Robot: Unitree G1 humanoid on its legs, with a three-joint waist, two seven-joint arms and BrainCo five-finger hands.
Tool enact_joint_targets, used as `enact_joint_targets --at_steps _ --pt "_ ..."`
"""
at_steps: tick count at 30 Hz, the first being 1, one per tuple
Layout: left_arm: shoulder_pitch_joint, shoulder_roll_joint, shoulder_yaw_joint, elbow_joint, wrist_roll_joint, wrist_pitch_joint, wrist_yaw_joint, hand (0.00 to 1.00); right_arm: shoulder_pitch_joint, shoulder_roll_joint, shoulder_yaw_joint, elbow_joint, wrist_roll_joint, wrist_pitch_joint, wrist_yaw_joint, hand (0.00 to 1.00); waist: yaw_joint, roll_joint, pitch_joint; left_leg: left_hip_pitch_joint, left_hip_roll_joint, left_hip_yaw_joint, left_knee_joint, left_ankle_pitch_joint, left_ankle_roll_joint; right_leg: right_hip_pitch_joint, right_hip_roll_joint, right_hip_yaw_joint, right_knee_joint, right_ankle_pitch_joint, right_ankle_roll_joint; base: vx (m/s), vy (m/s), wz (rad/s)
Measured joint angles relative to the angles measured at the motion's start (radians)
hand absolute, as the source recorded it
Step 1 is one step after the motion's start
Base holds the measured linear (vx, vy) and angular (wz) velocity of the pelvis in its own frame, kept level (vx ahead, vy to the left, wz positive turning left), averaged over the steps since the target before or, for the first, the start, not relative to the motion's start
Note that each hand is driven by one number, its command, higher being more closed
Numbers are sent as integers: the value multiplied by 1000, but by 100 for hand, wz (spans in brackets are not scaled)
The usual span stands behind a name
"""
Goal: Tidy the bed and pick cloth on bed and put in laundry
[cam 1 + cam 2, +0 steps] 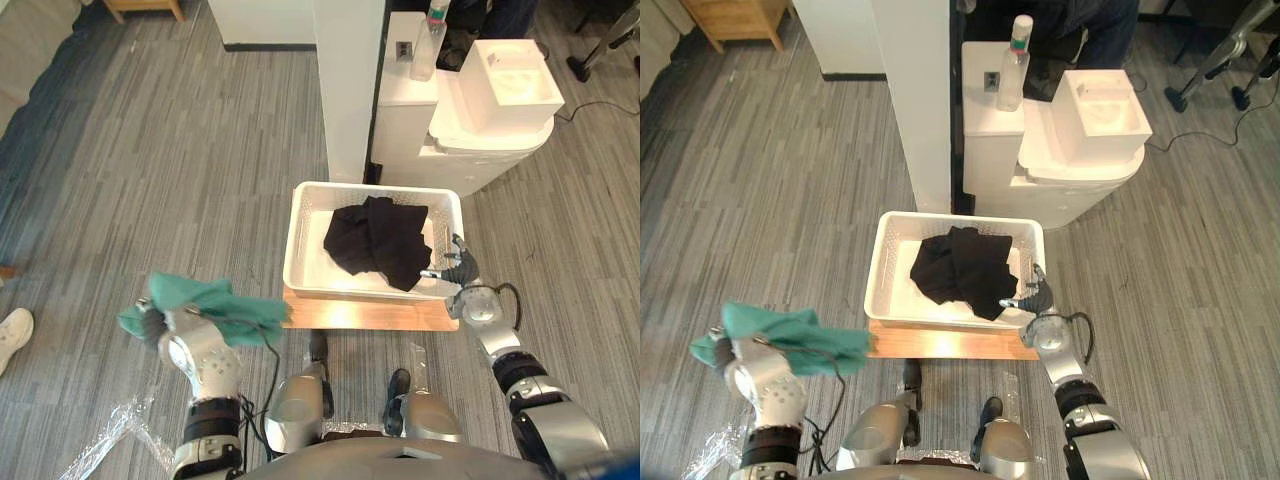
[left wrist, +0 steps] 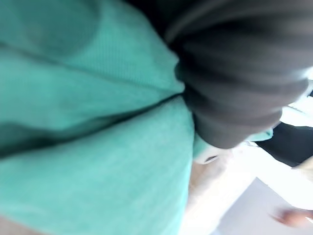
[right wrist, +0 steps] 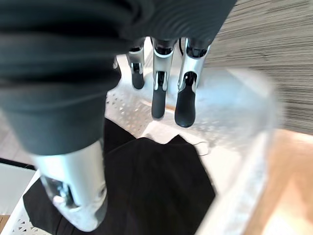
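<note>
1. Teal cloth (image 1: pixel 208 306) hangs draped over the left hand (image 1: pixel 150 328), left of the laundry basket (image 1: pixel 295 245); its grip cannot be told.
2. Right hand (image 1: pixel 460 270) spread wide at the basket's rim, beside the black garment (image 1: pixel 375 240) inside.

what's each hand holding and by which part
The green cloth lies bunched over the left hand; where it is held cannot be told. The right hand, open by the basket, holds nothing.

A crumpled teal cloth (image 1: pixel 212 304) sits bunched over the left hand (image 1: pixel 155 326), held above the floor; a black cloth (image 1: pixel 378 240) lies heaped inside the white laundry basket (image 1: pixel 298 236)
</note>
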Motion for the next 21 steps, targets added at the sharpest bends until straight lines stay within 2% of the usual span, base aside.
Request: enact_joint_targets --at_steps 1,2,4,5,6,7,9,11,13,15,16,18,21 --pt "-20 27 12 -13 23 7 20 100 9 0 0 -3 1 -1 3 0 -3 -1 -7 3 3 5 0 -6 -4 4 3 3 -8 4 -2 -13 -6 -23" --pt "-69 83 31 -22 73 35 56 100 41 0 -6 -8 7 -6 7 0 -13 -3 -28 6 6 9 -2 -8 -3 13 8 4 -25 12 -3 -1 -11 -20" --pt "-128 140 43 -25 155 96 78 100 88 0 -10 -8 24 -15 18 0 -20 -6 -65 10 11 25 -5 -13 0 15 14 19 -42 22 -6 20 -9 -24" --pt "-157 162 46 -25 208 144 76 100 111 1 -10 -8 28 -21 20 0 -29 -8 -70 27 12 34 -5 -17 0 32 16 32 -53 27 -6 33 -4 -21" --pt "-178 170 40 -25 259 193 66 100 136 3 -10 -9 29 -25 20 0 -41 -9 -75 39 12 39 -5 -19 -2 46 16 36 -61 29 -7 25 -2 -19" --pt "-185 169 30 -24 286 223 56 100 150 4 -10 -9 29 -30 20 0 -44 -11 -84 41 13 44 -5 -20 -2 46 17 41 -63 30 -7 11 -2 -22" --pt "-188 172 -49 -13 400 314 -9 100 191 25 -10 -9 29 -35 19 0 -57 -20 -99 57 20 68 -5 -23 -6 52 23 61 -71 36 -10 23 -11 -30" --pt "-192 170 -138 17 492 368 -70 100 216 39 -3 -9 31 -35 19 0 -69 -29 -109 63 25 78 -5 -23 -7 51 27 78 -72 39 -13 18 -16 -21" --pt "-200 159 -236 64 572 391 -131 100 232 45 10 -4 39 -34 18 0 -76 -34 -112 77 29 95 -5 -22 -5 53 31 91 -71 41 -15 14 -11 -29" --pt "-201 140 -310 123 651 396 -187 100 243 60 12 3 39 -34 16 0 -95 -35 -112 97 32 111 -5 -24 -6 57 32 110 -71 41 -15 -1 -6 -32" --pt "-203 126 -365 161 717 402 -231 100 262 68 31 4 39 -35 14 0 -115 -35 -112 110 36 125 -5 -28 -8 62 35 122 -71 41 -16 13 -5 -27" --pt "-203 110 -389 176 754 402 -254 100 276 70 31 13 39 -35 14 0 -122 -34 -112 115 39 135 -5 -29 -9 59 38 135 -71 41 -18 19 -6 -26" --pt "-205 100 -467 225 864 400 -295 100 312 68 30 33 39 -37 13 0 -135 -34 -112 126 42 143 -5 -33 -13 60 47 153 -71 42 -21 25 -8 -21"
